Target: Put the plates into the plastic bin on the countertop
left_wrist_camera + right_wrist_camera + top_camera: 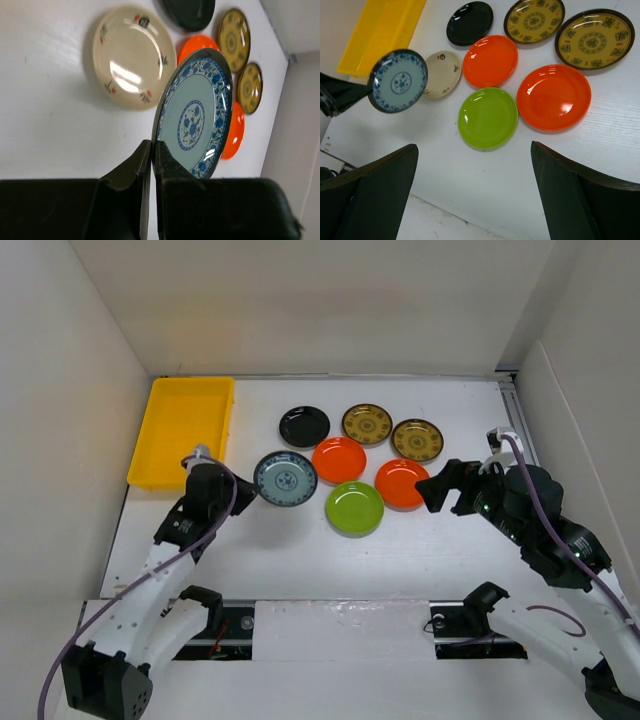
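Top view: carry blue-patterned plate [285,479], pinched by left gripper [248,492], leftward over plastic bin [185,430]. Left wrist: verify jaws clenched on rim, plate off the countertop [50,125]; level before release. Right wrist: leave right gripper [474,146] spread, empty

Bright even light, soft shadows, glare on lime green plate [487,117]
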Action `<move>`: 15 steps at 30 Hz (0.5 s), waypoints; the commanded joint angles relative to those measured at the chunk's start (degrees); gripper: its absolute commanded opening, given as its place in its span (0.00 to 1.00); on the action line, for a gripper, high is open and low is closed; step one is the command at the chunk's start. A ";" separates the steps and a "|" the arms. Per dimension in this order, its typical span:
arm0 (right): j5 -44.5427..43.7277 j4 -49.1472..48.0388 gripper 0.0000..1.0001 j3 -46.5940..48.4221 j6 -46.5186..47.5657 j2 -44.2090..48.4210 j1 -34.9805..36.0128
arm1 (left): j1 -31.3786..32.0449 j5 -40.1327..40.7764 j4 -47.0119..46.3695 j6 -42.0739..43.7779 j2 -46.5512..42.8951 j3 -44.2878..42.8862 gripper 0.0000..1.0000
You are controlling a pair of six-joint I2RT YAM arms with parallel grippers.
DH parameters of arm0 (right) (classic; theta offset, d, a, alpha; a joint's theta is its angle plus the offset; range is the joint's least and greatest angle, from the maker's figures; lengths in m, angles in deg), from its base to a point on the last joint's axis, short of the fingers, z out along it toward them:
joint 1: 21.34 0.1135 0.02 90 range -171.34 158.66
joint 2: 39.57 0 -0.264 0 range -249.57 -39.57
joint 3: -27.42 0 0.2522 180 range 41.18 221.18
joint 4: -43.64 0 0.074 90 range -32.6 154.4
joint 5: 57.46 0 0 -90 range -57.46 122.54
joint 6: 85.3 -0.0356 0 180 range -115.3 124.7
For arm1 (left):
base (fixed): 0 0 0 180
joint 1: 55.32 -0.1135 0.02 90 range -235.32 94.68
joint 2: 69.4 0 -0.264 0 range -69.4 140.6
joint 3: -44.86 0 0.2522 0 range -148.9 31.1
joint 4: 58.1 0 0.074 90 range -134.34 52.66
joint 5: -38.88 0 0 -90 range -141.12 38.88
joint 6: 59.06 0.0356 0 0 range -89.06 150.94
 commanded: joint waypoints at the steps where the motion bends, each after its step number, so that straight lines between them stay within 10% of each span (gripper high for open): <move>1: -0.98 -3.08 1.00 0.98 0.78 -0.71 0.41 | -1.93 6.43 -2.53 -1.63 6.51 -8.83 0.00; 15: 2.88 -6.94 1.00 -0.42 1.31 -3.00 0.41 | -28.47 0.38 -12.73 -2.86 43.69 -40.04 0.00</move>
